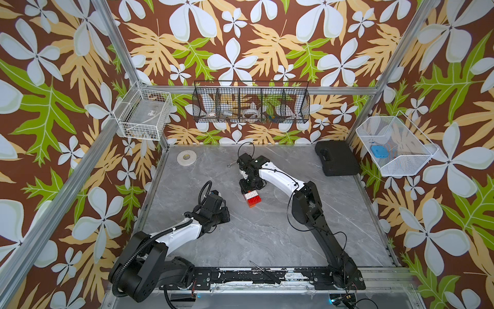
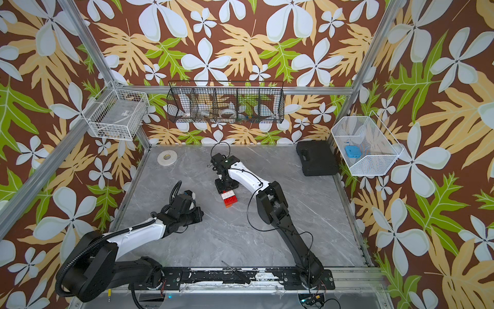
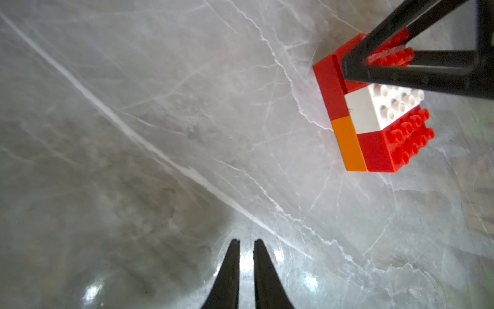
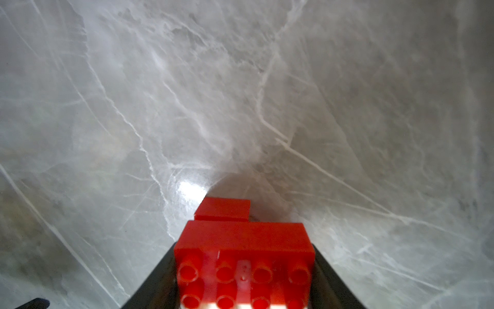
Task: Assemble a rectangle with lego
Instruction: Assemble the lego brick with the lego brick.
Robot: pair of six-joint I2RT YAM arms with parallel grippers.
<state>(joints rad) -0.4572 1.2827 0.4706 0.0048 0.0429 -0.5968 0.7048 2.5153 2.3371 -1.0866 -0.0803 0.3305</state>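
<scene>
The rectangle (image 1: 251, 199) (image 2: 229, 198) stands on the grey marble table (image 1: 267, 235), mid-table. In the left wrist view it (image 3: 374, 123) shows studded red, white and red bricks on top, over a red brick and an orange brick (image 3: 350, 144). My right gripper (image 1: 248, 190) (image 2: 226, 190) (image 4: 243, 244) is shut on the far red brick (image 4: 243, 238), one finger on each side. Its black fingers (image 3: 427, 77) cross that brick in the left wrist view. My left gripper (image 1: 227, 215) (image 2: 200, 214) (image 3: 246, 242) hovers to the block's left, shut with a thin gap, holding nothing.
A tape roll (image 1: 186, 157) lies at the back left, a black case (image 1: 336, 157) at the back right, a small metal tool (image 1: 230, 165) behind the right wrist. A screwdriver (image 1: 263, 270) rests by the front rail. Wire baskets (image 1: 251, 103) hang on the walls.
</scene>
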